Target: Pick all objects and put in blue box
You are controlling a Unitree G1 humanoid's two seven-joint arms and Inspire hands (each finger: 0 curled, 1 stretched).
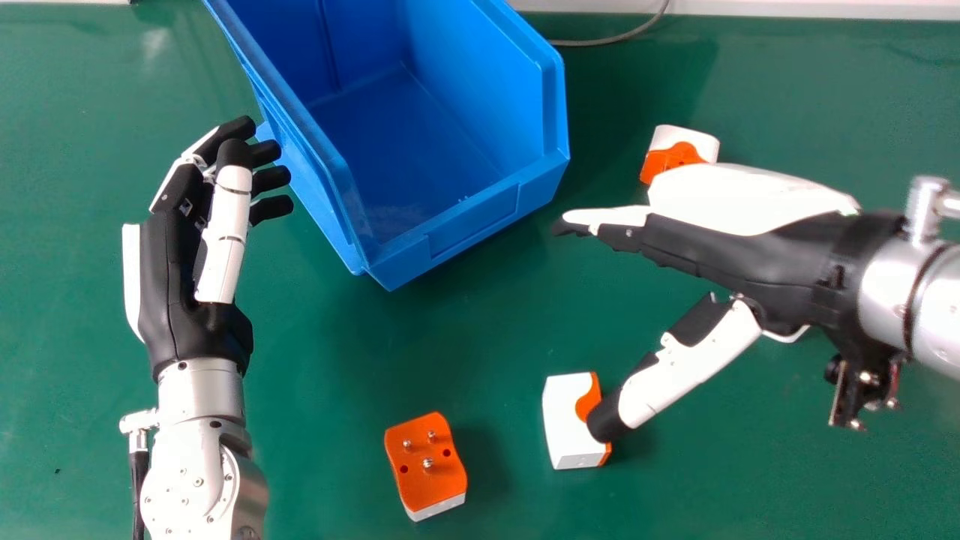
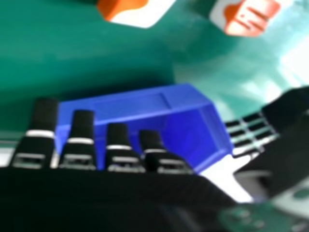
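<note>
Right hand (image 1: 780,259): wide, empty
White-orange boxy plastic block (image 1: 562,420): well off far edge of tabletop (image 1: 810,52); lower palm squarely, pinch sides

Bright light. Head view: soft shadows right of the box (image 1: 472,214) and before it, faint glare left of it. Right hand view: strong white glare on the table (image 2: 120,58) near the box.

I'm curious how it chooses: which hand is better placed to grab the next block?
Probably the right hand: its thumb overlaps one white-and-orange block in the head view. The left hand is beside the blue box, farther from that block.
</note>
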